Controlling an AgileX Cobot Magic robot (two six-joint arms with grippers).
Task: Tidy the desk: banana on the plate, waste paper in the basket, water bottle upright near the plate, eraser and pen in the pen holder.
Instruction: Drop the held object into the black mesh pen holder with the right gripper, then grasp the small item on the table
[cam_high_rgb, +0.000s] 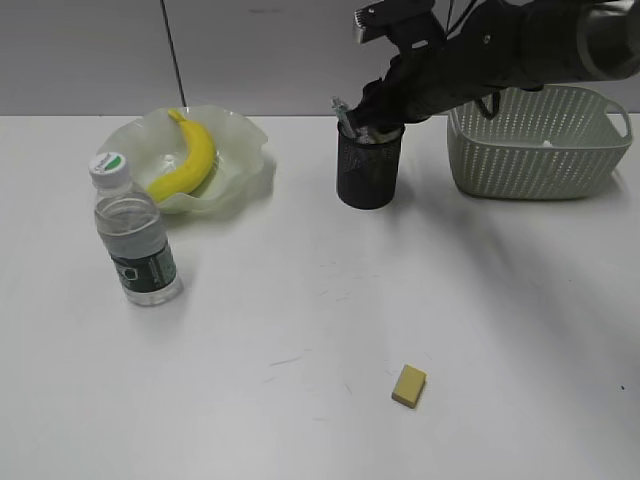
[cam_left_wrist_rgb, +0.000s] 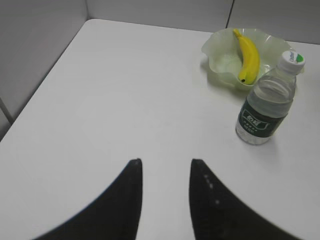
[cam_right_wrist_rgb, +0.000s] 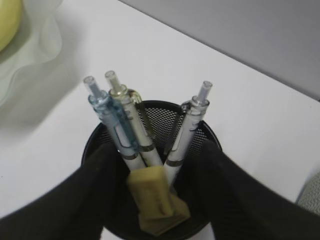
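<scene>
- Right wrist view alone shows a yellow eraser (cam_right_wrist_rgb: 156, 200) between the right gripper's (cam_right_wrist_rgb: 157, 187) spread fingers, inside the pen holder (cam_right_wrist_rgb: 150, 165) among three pens (cam_right_wrist_rgb: 127, 125).
- Exterior view shows another eraser (cam_high_rgb: 408, 385) on the desk (cam_high_rgb: 300, 330).
- Left wrist view shows the left gripper (cam_left_wrist_rgb: 165, 192) spread, empty.

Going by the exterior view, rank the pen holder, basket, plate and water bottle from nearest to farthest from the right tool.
1. Pen holder: directly under the right tool, which reaches into its mouth.
2. Basket: just to the right, at the desk's back edge.
3. Plate: to the left, holding the banana.
4. Water bottle: farthest, left of and in front of the plate, standing upright.
</scene>
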